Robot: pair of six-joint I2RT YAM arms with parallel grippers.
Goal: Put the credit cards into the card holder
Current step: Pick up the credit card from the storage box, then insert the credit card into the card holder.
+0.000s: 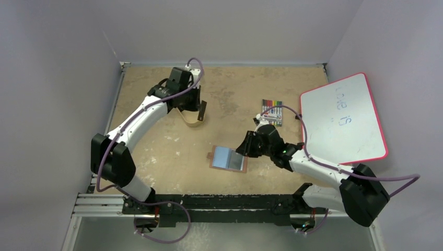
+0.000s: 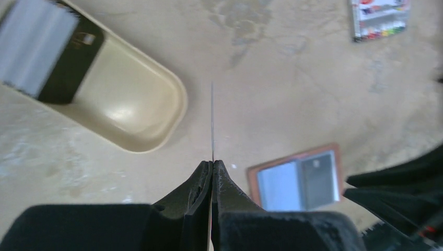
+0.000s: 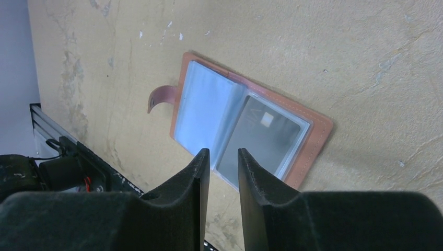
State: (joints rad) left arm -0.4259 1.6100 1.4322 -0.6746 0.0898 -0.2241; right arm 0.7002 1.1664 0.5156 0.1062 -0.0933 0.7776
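The brown card holder (image 1: 229,158) lies open on the table, blue-grey inside, and one dark card (image 3: 261,138) sits in its right pocket. My right gripper (image 3: 223,152) hovers just above the holder's near edge, jaws slightly apart and empty; it also shows in the top view (image 1: 246,146). My left gripper (image 2: 212,163) is shut on a thin credit card (image 2: 212,120) seen edge-on, held above the table beside the tan tray (image 2: 151,120). More cards lie in the tray: a grey-white one (image 2: 34,47) and a black one (image 2: 73,63).
A pack of coloured markers (image 1: 271,111) lies behind the right arm. A white board with a red rim (image 1: 342,117) covers the right side of the table. The tan tray (image 1: 190,120) sits at the back left. Walls close in the table.
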